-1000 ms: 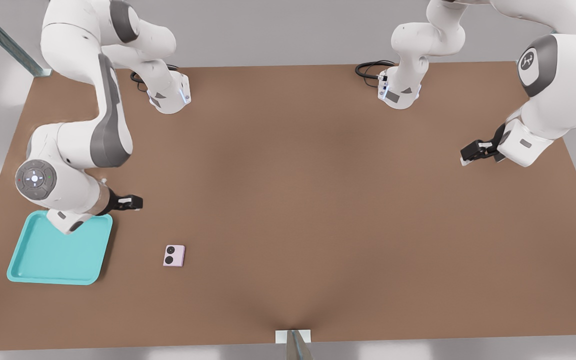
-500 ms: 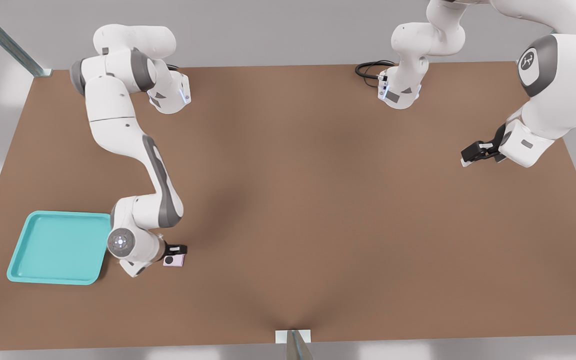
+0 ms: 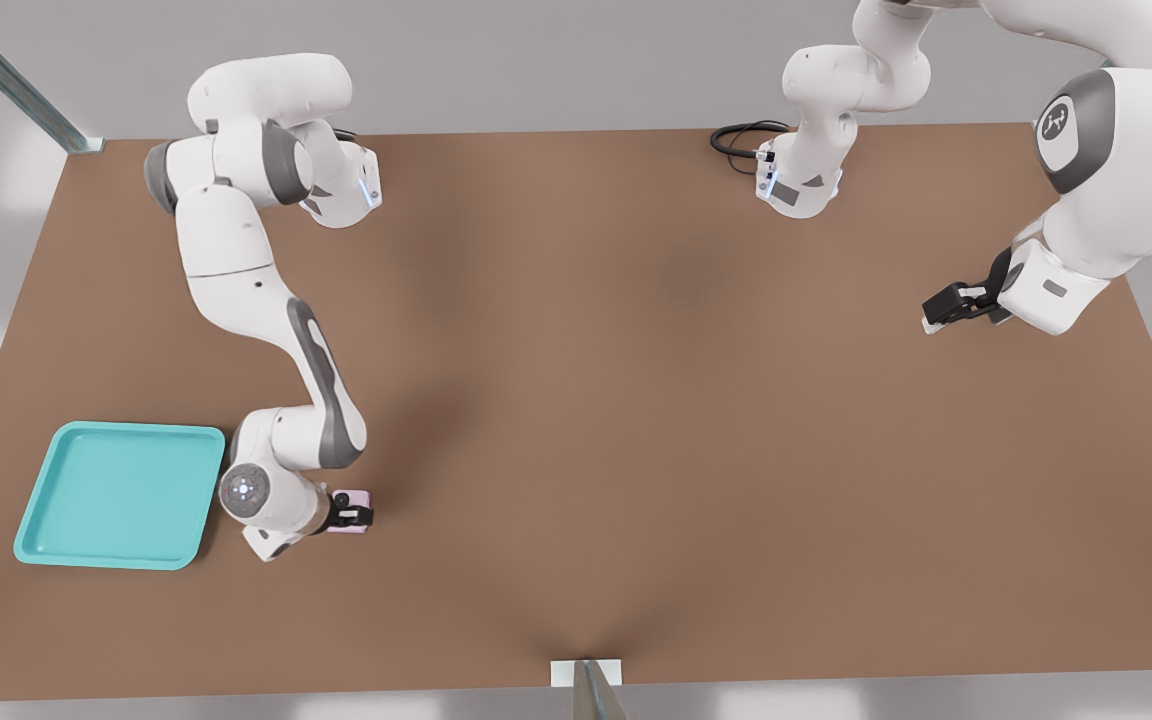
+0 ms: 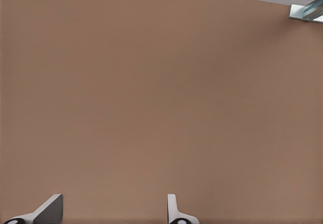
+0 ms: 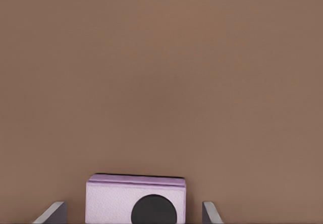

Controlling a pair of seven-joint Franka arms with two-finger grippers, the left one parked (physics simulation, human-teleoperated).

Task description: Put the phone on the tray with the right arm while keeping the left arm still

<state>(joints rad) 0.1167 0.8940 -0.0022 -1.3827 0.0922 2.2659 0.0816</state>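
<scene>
Gripper [image 3: 353, 516] over phone [image 5: 135, 200], jaws apart, straddling it. Centre, lower, clamp; tray [image 3: 36, 548] at phone's 9 o'clock.

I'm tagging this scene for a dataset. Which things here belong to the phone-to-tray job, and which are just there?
Part of the job:
- phone, flat on the table
- tray, to the front view's left of the phone
- gripper, down over the phone, fingers open on either side of it

Just there:
- table
- black cable by the far arm base

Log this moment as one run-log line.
phase: pre-grasp | gripper: over phone, jaws open astride it | phone: on table | tray: empty
</scene>
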